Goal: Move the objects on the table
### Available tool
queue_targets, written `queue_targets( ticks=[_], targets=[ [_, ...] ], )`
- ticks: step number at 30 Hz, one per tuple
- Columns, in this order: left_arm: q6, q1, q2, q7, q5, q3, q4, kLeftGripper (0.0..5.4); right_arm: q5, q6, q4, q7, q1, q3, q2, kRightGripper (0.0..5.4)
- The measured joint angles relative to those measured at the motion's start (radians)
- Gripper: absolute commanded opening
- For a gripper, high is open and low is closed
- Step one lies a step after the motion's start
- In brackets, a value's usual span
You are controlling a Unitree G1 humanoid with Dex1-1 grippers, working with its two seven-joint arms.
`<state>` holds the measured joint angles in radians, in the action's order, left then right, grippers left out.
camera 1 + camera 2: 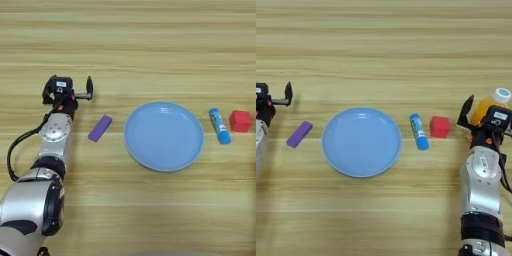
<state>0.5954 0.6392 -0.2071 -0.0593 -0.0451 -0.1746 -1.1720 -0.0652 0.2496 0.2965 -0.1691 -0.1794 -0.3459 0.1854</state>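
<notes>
Left eye view
Left claw [67, 90]: we are seeing it hanging open over bare wood, one black finger out to the side, gripping nothing, just up and left of the purple bar.
Purple bar [100, 128]: we are judging it light, stiff and low-lying; it is lying slanted just left of the plate, so we are reckoning on pinching it across its narrow width, fingers coming straight down.
Plate [164, 136]: we are finding it mid-table with nothing on it.
Glue stick [219, 126]: it is lying on its side just right of the plate; we are expecting it to be light, smooth and ready to roll, best taken across the middle of the barrel.
Red cube [240, 121]: it is sitting just right of the glue stick; we are judging it small, rigid and easy across two flat faces.

Right eye view
Right claw [480, 114]: we are seeing it open around the orange bottle, one finger left of it, but we cannot tell whether it is touching.
Orange bottle [487, 105]: it is at the right edge, near the cube; we are judging it heavier with liquid, slick and tippy, best held around the body below the white cap.
Table [384, 45]: we are looking at smooth pale planks, with wide open room above and below the row.
</notes>
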Motion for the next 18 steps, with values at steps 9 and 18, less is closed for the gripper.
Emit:
queue_targets(
  ticks=[9, 18],
  targets=[
    [0.0, 0.0, 0.0, 0.0, 0.0, 0.0, -0.001, 5.4, 0.0, 0.002, 0.016, 0.003, -0.006, 0.001, 0.002, 4.21],
    [0.0, 0.001, 0.0, 0.001, 0.0, 0.001, -0.001, 5.4, -0.002, 0.005, 0.019, 0.005, -0.008, 0.001, 0.006, 3.53]
  ],
)
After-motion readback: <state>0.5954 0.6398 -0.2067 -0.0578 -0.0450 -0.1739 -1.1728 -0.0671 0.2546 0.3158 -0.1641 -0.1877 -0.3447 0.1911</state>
